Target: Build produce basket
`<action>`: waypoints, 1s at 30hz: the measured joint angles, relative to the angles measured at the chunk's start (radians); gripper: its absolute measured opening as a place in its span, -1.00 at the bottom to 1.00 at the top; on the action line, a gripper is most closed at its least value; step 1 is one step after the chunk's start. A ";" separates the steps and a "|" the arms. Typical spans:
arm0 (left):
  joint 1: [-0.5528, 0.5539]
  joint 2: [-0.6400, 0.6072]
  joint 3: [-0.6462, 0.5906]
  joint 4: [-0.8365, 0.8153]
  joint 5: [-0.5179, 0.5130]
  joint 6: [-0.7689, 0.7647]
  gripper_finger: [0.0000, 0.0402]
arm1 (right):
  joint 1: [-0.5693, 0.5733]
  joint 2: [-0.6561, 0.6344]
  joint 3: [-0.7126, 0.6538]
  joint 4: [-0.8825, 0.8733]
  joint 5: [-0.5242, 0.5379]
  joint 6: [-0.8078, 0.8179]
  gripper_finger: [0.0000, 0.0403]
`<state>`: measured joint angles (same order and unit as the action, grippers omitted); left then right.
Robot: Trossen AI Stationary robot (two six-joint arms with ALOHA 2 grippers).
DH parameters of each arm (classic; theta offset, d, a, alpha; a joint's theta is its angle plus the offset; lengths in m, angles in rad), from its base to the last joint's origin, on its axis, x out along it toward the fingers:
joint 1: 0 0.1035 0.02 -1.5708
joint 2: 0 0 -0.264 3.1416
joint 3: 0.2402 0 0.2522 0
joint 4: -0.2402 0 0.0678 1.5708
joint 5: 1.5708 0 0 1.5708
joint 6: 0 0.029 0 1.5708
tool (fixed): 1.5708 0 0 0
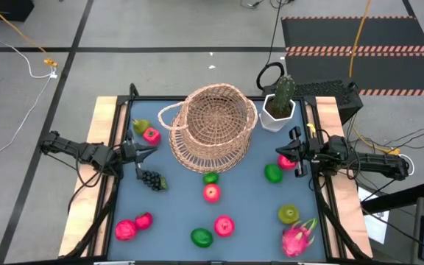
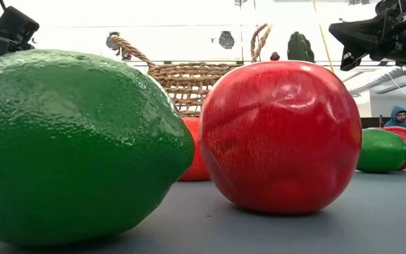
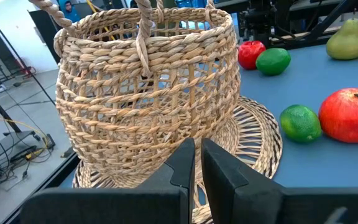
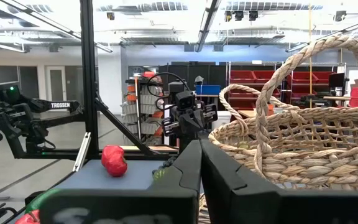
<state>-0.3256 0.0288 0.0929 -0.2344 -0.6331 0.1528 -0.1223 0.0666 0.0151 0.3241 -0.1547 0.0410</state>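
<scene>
The tan wicker basket (image 1: 213, 125) stands at the table's far middle, on a wider flat woven round (image 3: 253, 134); its looped handle (image 4: 303, 81) rises above the rim. Produce lies loose on the blue-grey table: a pink apple (image 1: 151, 135) beside a pear, dark grapes (image 1: 152, 179), limes (image 1: 210, 177) (image 1: 202, 237), red apples (image 1: 211, 193) (image 1: 224, 225), a pear (image 1: 288, 214) and a pink dragon fruit (image 1: 298, 237). My left gripper (image 1: 140, 152) hangs shut left of the basket, its fingers (image 3: 188, 168) pointing at it. My right gripper (image 1: 285, 152) hangs shut on the basket's right.
A green cactus in a white pot (image 1: 279, 109) stands at the far right, close to the basket. A lime (image 1: 273, 173) and a red apple (image 1: 286, 163) lie just below my right gripper. Two red fruits (image 1: 132, 227) lie near left. A black frame edges the table.
</scene>
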 joint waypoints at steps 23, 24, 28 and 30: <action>0.000 0.000 0.000 0.000 -0.001 0.104 -0.85 | 0.000 0.001 0.000 0.058 0.058 -0.036 -0.98; 0.000 0.000 0.000 0.000 -0.001 0.122 -0.85 | 0.000 0.000 0.000 0.073 0.058 -0.054 -0.98; 0.000 0.000 0.000 0.000 -0.001 0.125 -0.85 | 0.000 0.000 0.000 0.132 0.087 -0.107 -0.98; 0.000 0.000 0.000 0.000 0.000 0.106 -0.85 | 0.000 0.000 0.000 0.135 0.135 -0.106 -0.98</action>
<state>-0.3258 0.0284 0.0929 -0.2343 -0.6334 0.2588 -0.1226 0.0669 0.0147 0.4594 -0.0192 -0.0647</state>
